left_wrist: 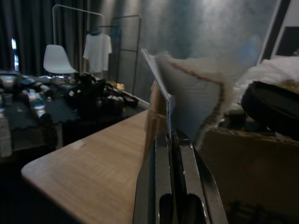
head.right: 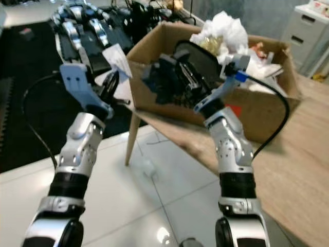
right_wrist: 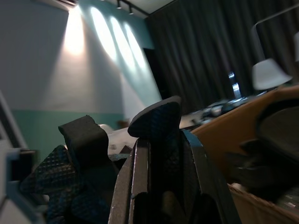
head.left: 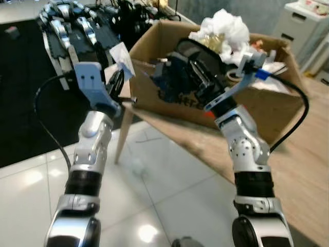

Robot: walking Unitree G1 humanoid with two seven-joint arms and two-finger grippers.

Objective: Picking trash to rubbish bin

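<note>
**Both grippers loaded, box right in front**

While the robot stands at the table corner, the left eye view shows the left gripper (head.left: 117,82) raised with its two black fingers pressed together on a white paper scrap (head.left: 122,57). The scrap sticks up and slightly right from the fingertips, its upper edge just beside the near left corner of the cardboard box (head.left: 267,108). So the box lies to the right of and beyond that gripper, and I'd guess the next move is a short reach over the rim. The right gripper (head.left: 177,77) is closer: it is held up just above the box's front rim, pinching a dark blue-black crumpled piece (head.left: 165,81).

Over in the right eye view it's the same story. The box rests on the wooden table (head.right: 303,175) and is already heaped with white crumpled paper (head.right: 224,27) and a black round thing (head.right: 198,59).

From the left wrist view, the scrap is seen broad side on, a thin bent sheet standing straight out along the fingers (left_wrist: 161,186), with the box wall right behind it.

Lastly the right wrist view: the fingers (right_wrist: 140,186) are clamped on a textured dark, foam-like chunk, which looks soft and light.
</note>
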